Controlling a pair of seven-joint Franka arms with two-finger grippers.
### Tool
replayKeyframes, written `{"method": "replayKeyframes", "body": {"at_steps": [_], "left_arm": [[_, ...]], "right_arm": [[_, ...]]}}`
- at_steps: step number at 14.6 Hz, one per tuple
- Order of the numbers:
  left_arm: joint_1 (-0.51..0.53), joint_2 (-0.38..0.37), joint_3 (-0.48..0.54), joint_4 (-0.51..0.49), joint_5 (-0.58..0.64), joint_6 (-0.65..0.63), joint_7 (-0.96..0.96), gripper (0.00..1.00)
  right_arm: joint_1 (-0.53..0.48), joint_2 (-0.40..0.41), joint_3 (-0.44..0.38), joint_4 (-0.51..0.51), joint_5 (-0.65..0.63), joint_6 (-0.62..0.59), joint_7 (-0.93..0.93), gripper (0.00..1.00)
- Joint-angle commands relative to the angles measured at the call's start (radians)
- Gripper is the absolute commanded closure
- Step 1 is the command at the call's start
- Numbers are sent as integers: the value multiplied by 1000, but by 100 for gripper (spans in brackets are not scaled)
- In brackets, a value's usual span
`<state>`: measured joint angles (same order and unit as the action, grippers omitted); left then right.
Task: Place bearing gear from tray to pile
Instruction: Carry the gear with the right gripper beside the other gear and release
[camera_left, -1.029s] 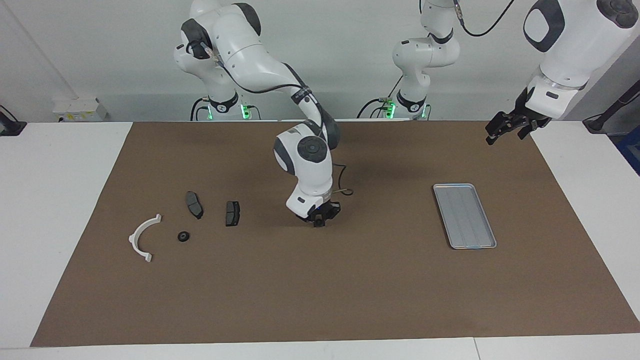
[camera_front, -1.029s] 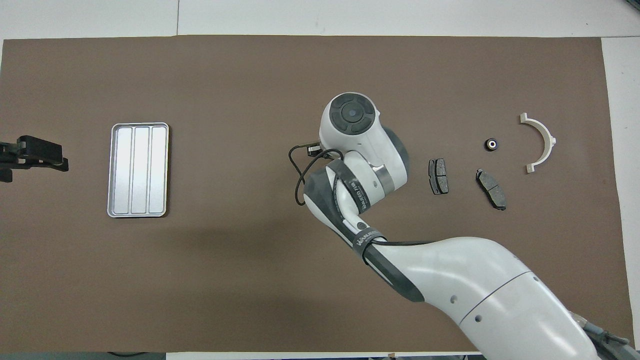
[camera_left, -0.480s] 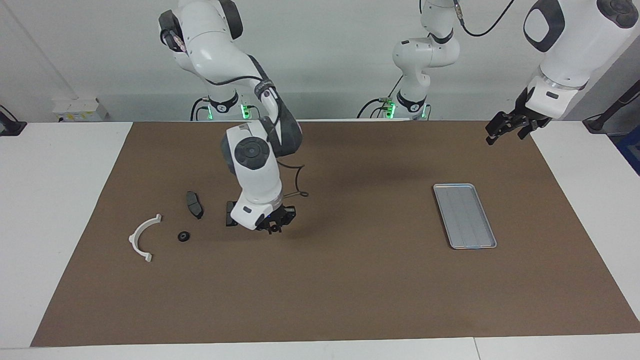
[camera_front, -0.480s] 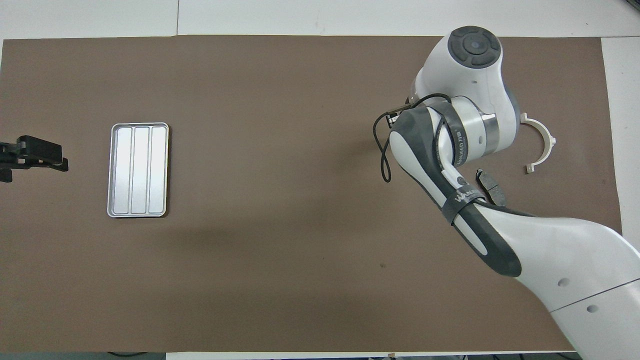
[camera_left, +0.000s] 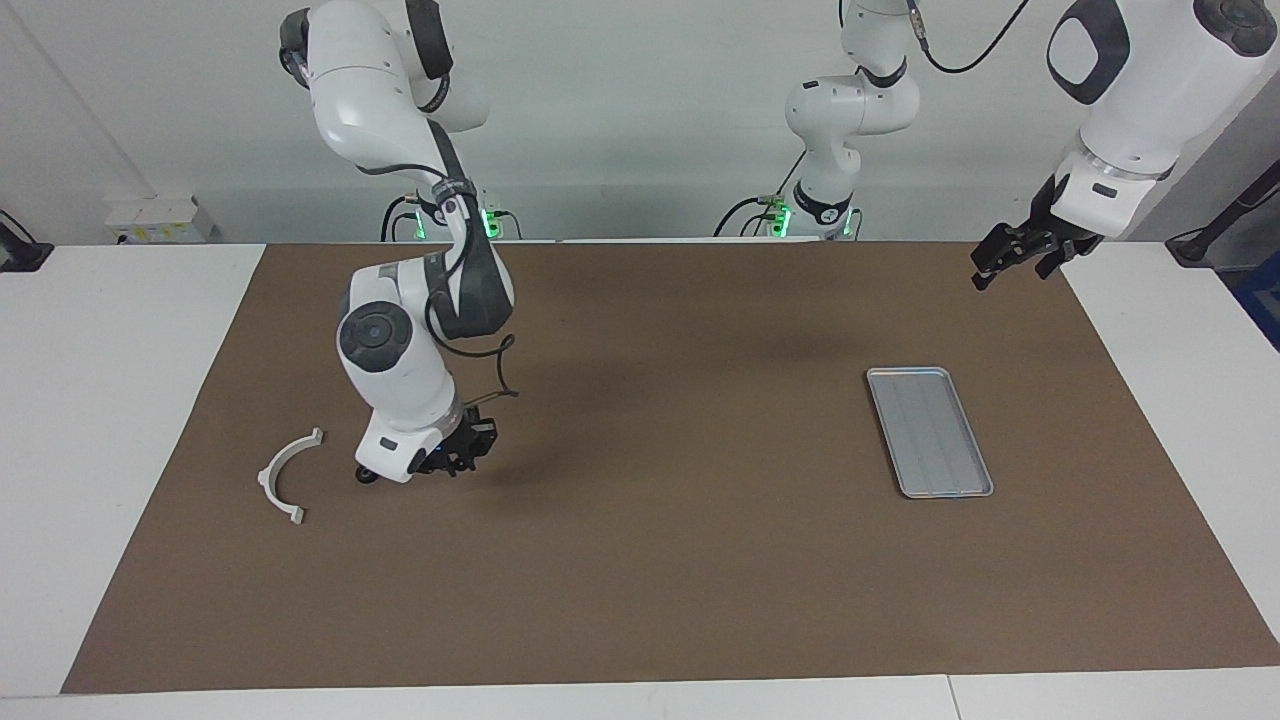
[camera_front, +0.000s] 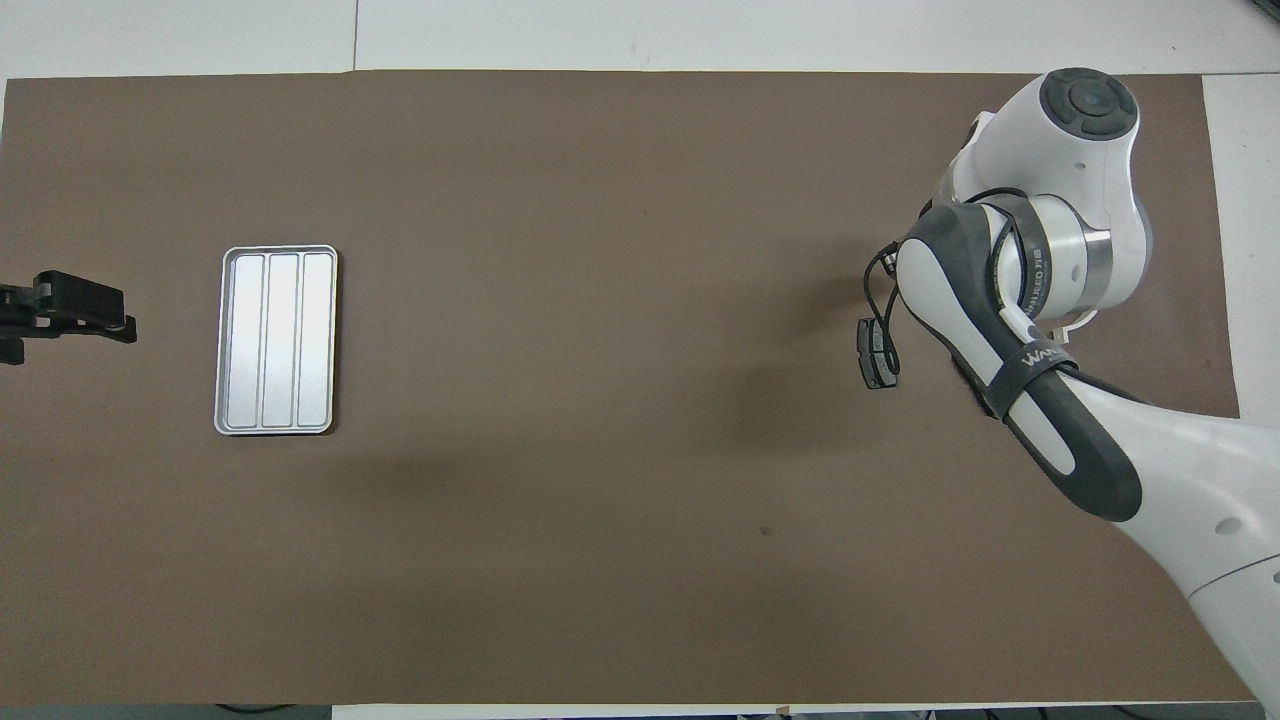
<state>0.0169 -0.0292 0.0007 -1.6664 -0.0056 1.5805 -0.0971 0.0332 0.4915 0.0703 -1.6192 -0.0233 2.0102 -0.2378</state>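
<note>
the right gripper (camera_left: 452, 462), closed with nothing visible in it, hangs over the pile by the white bracket (camera_left: 285, 474), at nine o'clock from the bare tray (camera_left: 930, 432), the bearing gear (camera_left: 366, 475) apparently already there, while the left gripper (camera_left: 1015, 255) waits open.

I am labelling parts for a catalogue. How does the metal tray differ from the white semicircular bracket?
Shape: the tray is a rectangle with rounded corners, while the bracket is an open half ring.
Colour: the tray is silver-grey, the bracket white.
Size: the tray is clearly bigger than the bracket.
Place: the tray lies toward the left arm's end of the table, the bracket toward the right arm's end.
Both lie flat on the brown mat.
</note>
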Motion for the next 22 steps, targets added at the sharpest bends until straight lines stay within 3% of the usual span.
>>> {"method": "replayKeyframes", "body": {"at_steps": [1, 8, 16, 19, 21, 22], "left_arm": [[-17, -9, 13, -4, 19, -13, 0, 0], [-17, -9, 13, -3, 19, -13, 0, 0], [-17, -9, 13, -4, 18, -13, 0, 0], [-17, -9, 13, -4, 19, -14, 0, 0], [-17, -9, 13, -4, 19, -13, 0, 0], [-17, -9, 13, -4, 19, -13, 0, 0]], "right_arm": [[-30, -62, 16, -106, -9, 44, -37, 100], [-52, -82, 13, -229, -12, 192, -61, 100], [-67, -76, 11, -248, -29, 235, -90, 99], [-65, -76, 13, -254, -29, 248, -77, 32], [-65, -76, 14, -248, -24, 239, -66, 12], [-65, -76, 16, -243, -17, 228, -49, 7]]}}
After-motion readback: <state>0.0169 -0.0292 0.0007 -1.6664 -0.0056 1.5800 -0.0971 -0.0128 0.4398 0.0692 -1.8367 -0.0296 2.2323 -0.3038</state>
